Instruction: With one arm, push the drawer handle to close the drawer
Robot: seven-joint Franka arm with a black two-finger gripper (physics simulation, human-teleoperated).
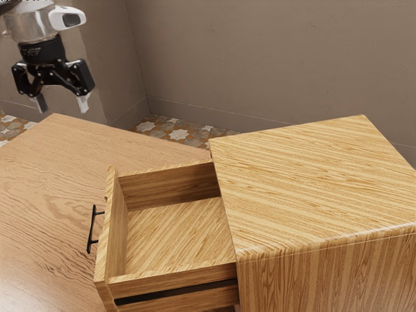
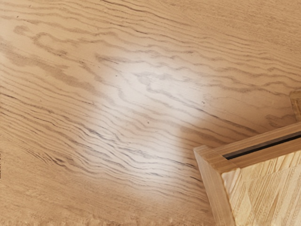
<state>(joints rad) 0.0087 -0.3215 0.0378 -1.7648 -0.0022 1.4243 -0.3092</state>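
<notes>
Exterior view showed the black two-finger gripper (image 1: 62,104) raised, its 2 fingers spread with nothing between them, well apart from the pale brown wood-grained table (image 1: 39,188). Beyond it, the thin black bar handle (image 1: 91,229) stood on the outer front of the yellowish wooden drawer (image 1: 110,227), which jutted from the boxy striped wooden cabinet (image 1: 312,182), open and unpushed. Coming down too far toward the cabinet risked landing the fingers inside the drawer, behind its front, where a push would have missed the handle. With the fingers parted, the slim bar could have slipped between them or snagged a tip. Pressing near 1 end, off the middle, might have skewed the drawer and jammed it; dropping too low risked scraping the table.
</notes>
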